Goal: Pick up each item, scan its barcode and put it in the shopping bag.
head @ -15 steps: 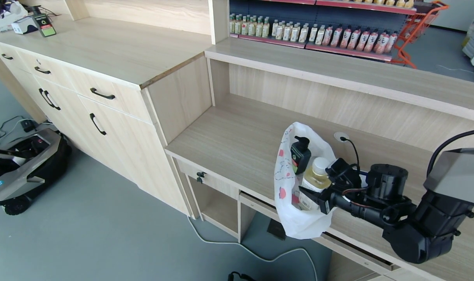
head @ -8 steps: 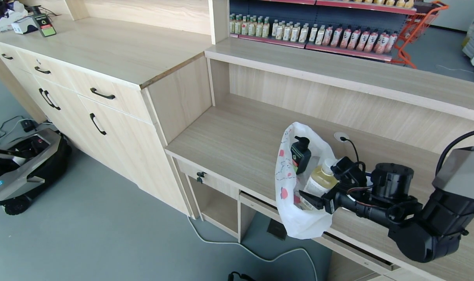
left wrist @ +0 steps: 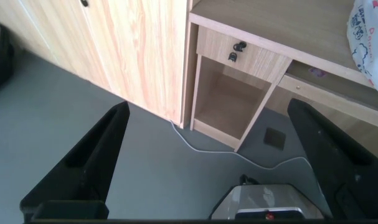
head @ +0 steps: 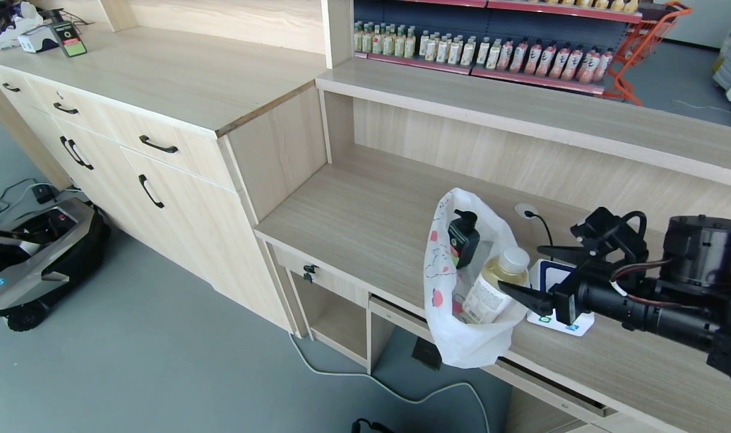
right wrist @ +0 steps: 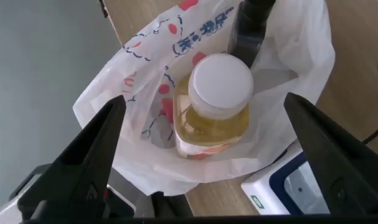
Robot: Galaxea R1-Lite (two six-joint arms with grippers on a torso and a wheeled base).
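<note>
A white shopping bag [head: 446,288] stands at the front edge of the low counter [head: 365,222]. Inside it are a dark pump bottle [head: 463,239] and a bottle of yellow liquid [head: 491,285] with a white cap, leaning right. My right gripper [head: 521,267] hangs open just right of the bag, level with the cap and apart from it. From the right wrist, the yellow bottle [right wrist: 217,102] sits between the spread fingers of the right gripper [right wrist: 204,102], inside the bag [right wrist: 145,118], with the pump bottle [right wrist: 251,25] beyond. My left gripper [left wrist: 207,106] is open over the floor.
A white and blue scanner [head: 573,328] sits on the counter beside the bag, under my right arm. A cable runs from a socket [head: 526,210] behind it. A keyed drawer [head: 308,272] lies below the counter edge. A tall cabinet [head: 160,144] stands to the left.
My right gripper has let go of the yellow bottle and drawn back to the right and upward. The bottle has sunk lower and now leans in the bag.
</note>
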